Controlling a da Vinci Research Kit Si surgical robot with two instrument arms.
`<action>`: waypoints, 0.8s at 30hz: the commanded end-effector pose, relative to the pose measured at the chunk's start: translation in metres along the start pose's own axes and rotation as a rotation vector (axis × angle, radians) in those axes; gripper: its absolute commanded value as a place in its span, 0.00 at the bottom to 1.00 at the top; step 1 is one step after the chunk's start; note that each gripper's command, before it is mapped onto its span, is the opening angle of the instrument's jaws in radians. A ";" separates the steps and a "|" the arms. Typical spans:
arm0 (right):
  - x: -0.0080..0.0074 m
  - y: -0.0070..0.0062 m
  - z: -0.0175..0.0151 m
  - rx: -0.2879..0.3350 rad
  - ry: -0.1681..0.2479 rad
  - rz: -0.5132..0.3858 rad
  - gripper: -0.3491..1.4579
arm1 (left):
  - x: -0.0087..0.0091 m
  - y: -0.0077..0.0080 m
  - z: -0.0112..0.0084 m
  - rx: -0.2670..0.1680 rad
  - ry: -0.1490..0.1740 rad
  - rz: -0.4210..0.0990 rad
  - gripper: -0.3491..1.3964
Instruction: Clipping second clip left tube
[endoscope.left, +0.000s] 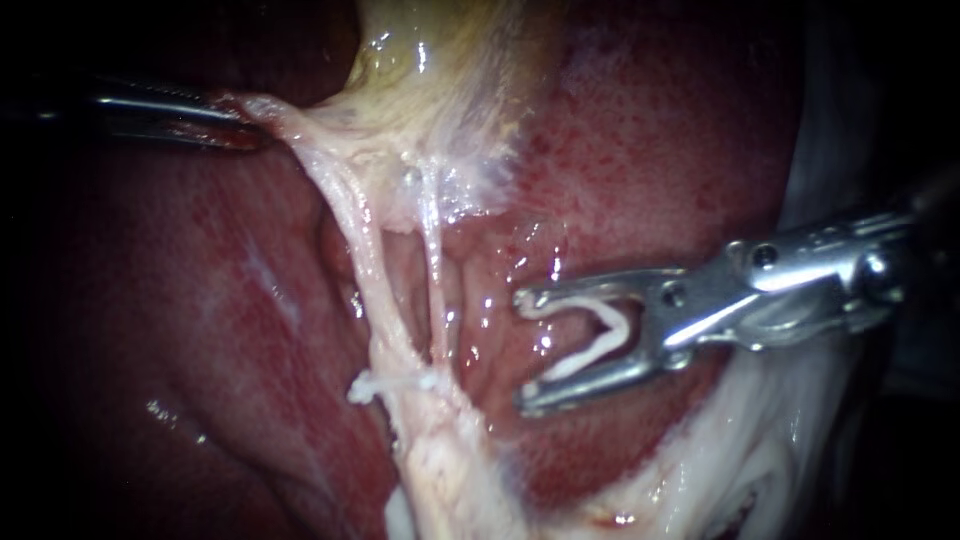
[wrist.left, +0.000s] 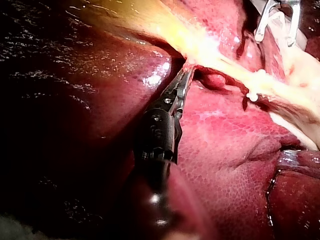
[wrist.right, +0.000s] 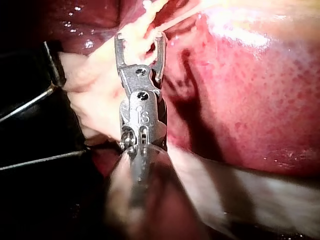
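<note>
White and bent in a V, the loaded clip (endoscope.left: 600, 345) sits between my right instrument's (endoscope.left: 522, 352) jaws, which stand wide apart and touch it on both sides. They hover over the liver (endoscope.left: 650, 150), right of both tubes and apart from them. The left tube (endoscope.left: 365, 250) runs from the gallbladder (endoscope.left: 430, 60) toward the near side, with the thin right tube (endoscope.left: 435, 270) between it and my jaws. A set clip (endoscope.left: 385, 384) crosses the left tube nearer. My left instrument's (endoscope.left: 245, 125) jaws are clamped on pale tissue (endoscope.left: 290, 115) at far left.
</note>
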 end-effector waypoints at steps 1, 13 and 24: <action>-0.0001 0.0001 0.0008 0.005 -0.003 0.016 0.47 | 0.0000 0.0000 0.0000 0.000 0.000 0.000 0.00; -0.0025 0.0027 0.0071 0.013 -0.003 0.141 0.47 | -0.0001 0.0000 0.0001 0.001 0.000 0.000 0.00; -0.0047 0.0046 0.0075 0.018 -0.002 0.214 0.47 | -0.0001 0.0001 0.0003 0.003 0.000 0.001 0.00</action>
